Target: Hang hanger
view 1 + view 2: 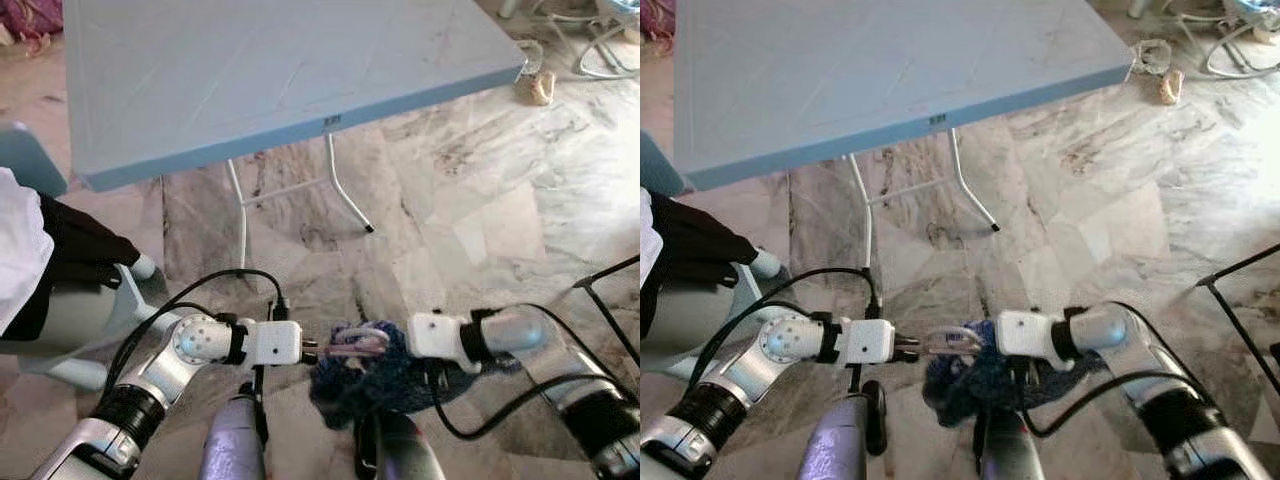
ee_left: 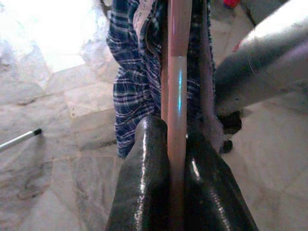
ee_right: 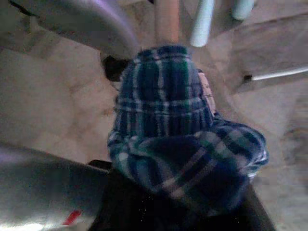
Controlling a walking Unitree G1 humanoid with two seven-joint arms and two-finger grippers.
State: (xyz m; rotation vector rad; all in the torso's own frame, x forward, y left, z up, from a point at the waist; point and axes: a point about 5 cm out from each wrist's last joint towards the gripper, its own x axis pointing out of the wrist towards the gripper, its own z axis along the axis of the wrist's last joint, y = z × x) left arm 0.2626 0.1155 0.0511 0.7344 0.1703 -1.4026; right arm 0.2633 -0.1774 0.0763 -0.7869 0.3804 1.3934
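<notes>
Left wrist view shows the left end effector (image 2: pixel 175 192) pinching a pale pink hanger (image 2: pixel 177 86) between its black fingers (image 2: pixel 144 183). A blue plaid cloth (image 2: pixel 127 91) drapes over the glossy hanger, which is held low over the marble floor (image 1: pixel 470 220), between both arms, in front of the blue counter (image 1: pixel 260 70). The right end effector (image 3: pixel 159 211) is buried under the cloth; I cannot tell its grip.
</notes>
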